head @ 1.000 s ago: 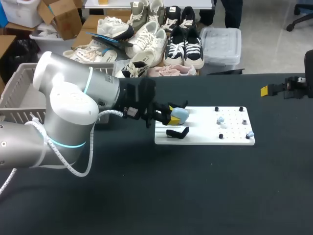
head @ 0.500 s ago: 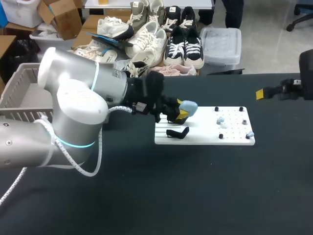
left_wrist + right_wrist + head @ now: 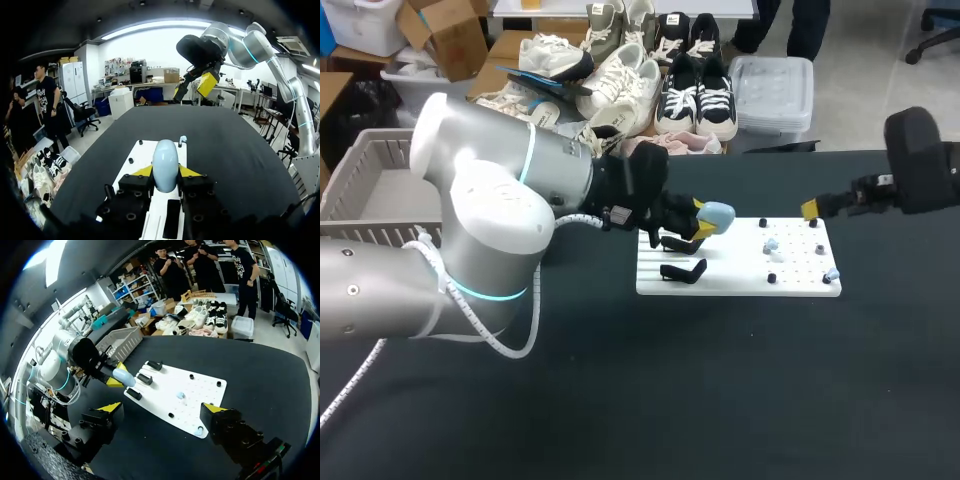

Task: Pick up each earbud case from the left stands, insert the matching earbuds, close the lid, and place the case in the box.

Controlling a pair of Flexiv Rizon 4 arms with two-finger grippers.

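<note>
The left tool (image 3: 706,220) grips one pale blue earbud case (image 3: 717,213) between its yellow tips, clear above the white board (image 3: 740,284). Just under and behind it sit black stands (image 3: 145,378); the right wrist view shows three. Ahead of it two small blue earbuds (image 3: 771,243) lie on the board among black pegs, well apart. The left arm stretches low and level over the table (image 3: 720,400). The right tool (image 3: 162,408) hangs beyond the board's far end, spread wide and holding nothing.
</note>
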